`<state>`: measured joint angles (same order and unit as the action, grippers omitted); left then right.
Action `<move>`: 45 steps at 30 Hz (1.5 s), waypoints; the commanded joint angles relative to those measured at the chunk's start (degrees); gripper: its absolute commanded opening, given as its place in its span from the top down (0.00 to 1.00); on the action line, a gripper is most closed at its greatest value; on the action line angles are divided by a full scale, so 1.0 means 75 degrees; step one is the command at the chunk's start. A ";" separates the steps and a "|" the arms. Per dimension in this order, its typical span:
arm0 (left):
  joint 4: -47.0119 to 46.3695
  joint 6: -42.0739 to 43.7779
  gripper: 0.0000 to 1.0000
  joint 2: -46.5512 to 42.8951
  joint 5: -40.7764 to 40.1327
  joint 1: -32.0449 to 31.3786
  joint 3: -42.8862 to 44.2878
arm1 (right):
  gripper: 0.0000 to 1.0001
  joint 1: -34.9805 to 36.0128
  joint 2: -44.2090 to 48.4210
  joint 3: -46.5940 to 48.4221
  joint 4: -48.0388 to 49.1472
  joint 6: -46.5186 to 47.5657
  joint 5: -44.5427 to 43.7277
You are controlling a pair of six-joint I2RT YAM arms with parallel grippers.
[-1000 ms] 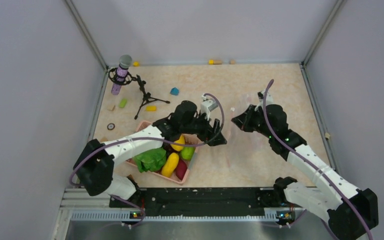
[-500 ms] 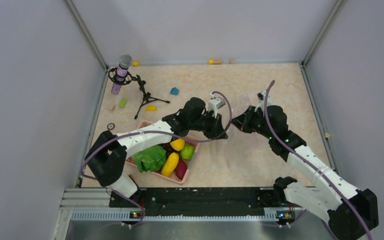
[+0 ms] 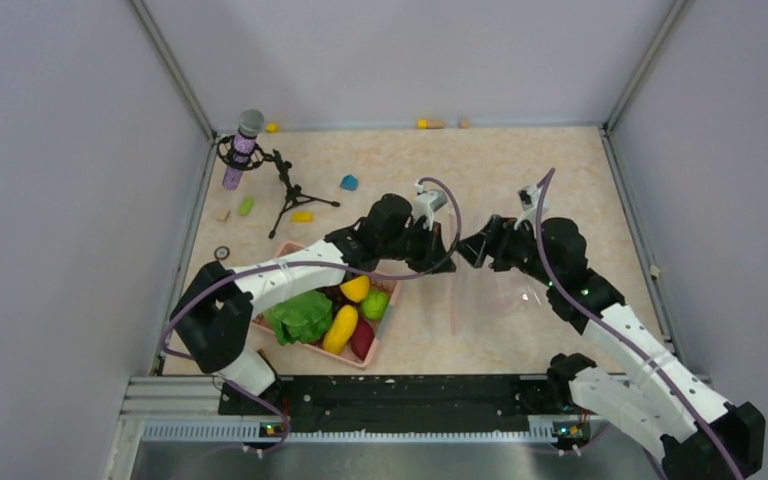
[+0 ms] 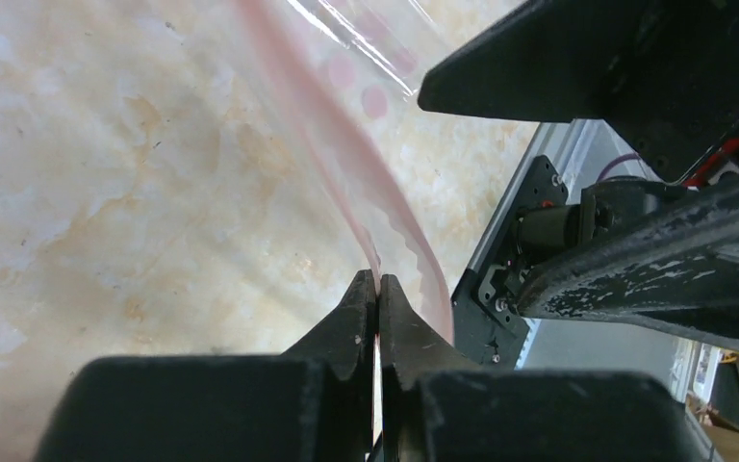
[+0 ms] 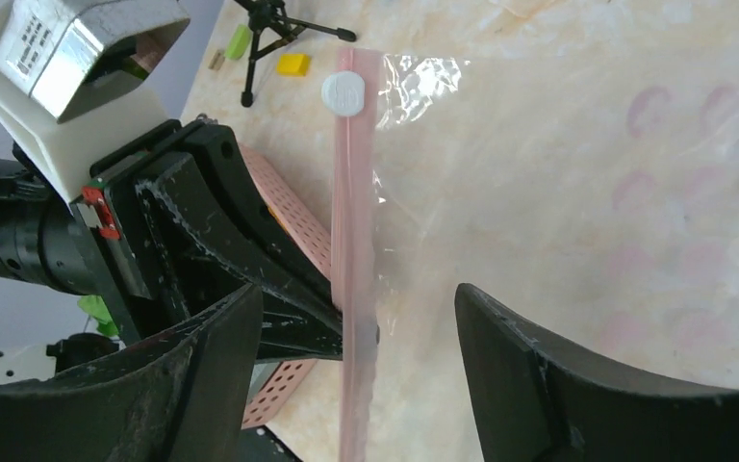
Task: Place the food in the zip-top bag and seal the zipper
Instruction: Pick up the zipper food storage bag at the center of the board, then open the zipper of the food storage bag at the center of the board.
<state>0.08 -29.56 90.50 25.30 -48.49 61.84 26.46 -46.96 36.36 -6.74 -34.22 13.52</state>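
Over beige table (image 3: 520,170), zipper (image 5: 354,221) near-to-far in left hand (image 4: 377,281)

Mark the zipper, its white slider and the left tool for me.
zipper (image 5: 354,192), right wrist view, middle of the pink strip.
white slider (image 5: 347,93), right wrist view, centre of its round face.
left tool (image 4: 377,281), left wrist view, between the pinched fingertips.
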 commanded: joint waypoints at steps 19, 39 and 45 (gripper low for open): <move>-0.0046 -0.1142 1.00 -0.0698 -0.1329 -0.0207 0.0352 | 0.26 0.0961 -0.0020 0.0146 -0.1820 0.1115 -0.2424; 0.0722 -0.0981 1.00 -0.0919 -0.1569 -0.0272 0.0448 | 0.42 0.0960 -0.1233 0.0473 -0.0143 0.0912 -0.2679; 0.0966 -0.0905 1.00 -0.1113 -0.1785 -0.0273 0.0432 | 0.74 0.0959 -0.1717 0.0666 0.0324 0.0923 -0.2570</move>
<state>7.03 -37.50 85.67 13.45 -50.15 62.78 33.19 -58.87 37.41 -9.89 -27.81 -6.35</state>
